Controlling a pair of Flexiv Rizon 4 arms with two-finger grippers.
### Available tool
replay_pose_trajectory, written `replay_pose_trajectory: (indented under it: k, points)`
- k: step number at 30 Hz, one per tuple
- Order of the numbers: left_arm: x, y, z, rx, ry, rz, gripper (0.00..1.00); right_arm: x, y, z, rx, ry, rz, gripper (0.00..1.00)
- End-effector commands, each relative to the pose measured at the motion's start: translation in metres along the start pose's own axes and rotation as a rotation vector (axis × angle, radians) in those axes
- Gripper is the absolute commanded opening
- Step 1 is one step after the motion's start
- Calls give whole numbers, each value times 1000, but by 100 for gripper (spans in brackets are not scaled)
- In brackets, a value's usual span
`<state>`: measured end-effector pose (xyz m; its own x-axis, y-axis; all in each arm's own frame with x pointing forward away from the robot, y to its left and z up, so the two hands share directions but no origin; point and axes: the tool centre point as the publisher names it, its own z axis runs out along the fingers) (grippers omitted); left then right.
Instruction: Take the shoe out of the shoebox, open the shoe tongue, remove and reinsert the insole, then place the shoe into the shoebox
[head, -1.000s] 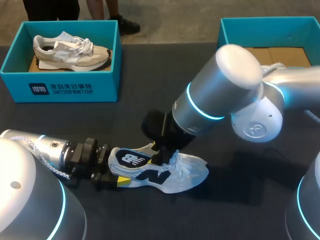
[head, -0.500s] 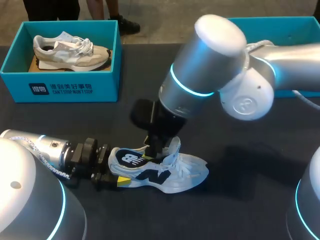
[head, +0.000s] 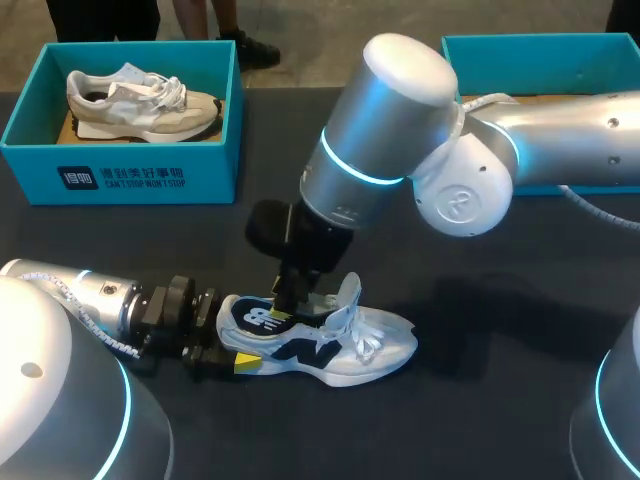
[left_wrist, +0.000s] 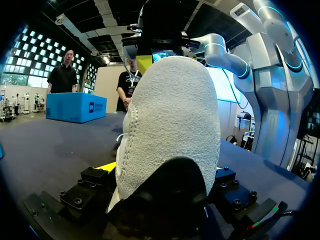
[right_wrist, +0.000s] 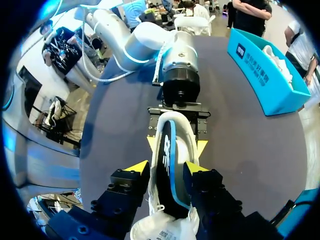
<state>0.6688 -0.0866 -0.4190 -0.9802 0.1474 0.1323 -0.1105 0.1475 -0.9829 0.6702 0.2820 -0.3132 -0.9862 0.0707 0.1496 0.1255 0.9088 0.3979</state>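
Though pinned at the heel from both sides by the left claw, nearest of all, should not be counted as rigid: treat the shoe as light and soft, set upright on its sole on the dark tabletop, outside any box, with the toe away from that claw. Probably gives under a squeeze at the pebbly white heel cloth, so best to keep hold low, at the firmer heel cup and thick foam sole, not on the thin upper. Just past the heel, find the right claw set astride the opening, over the dark insole; cannot tell whether clamped on the collar or merely beside it. Expect thin, floppy foam there, easy to bend and to snag on going back in; better pinched at its heel edge. A little farther, note the tongue standing up, limp cloth, and loose white laces likely to catch. Farthest off, see two blue card boxes with stiff straight walls: the left box with a beige shoe inside, the right box behind the right arm, with brown card at its bottom.
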Motion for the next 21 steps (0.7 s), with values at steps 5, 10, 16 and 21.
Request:
replay_pose_trajectory:
  k: [5,10,16,21]
  points:
    - [-1,1,1,-2,-3,-1,0,-4,-2,18,3,62,15,38]
    - [-1,1,1,-2,-3,-1,0,-6,-10,28,9,106,44,32]
    - [-1,1,1,-2,-3,-1,0,-6,-14,29,-1,120,45,0]
    - [-1,1,1,-2,-3,-1,0,-5,-14,24,-19,119,16,0]
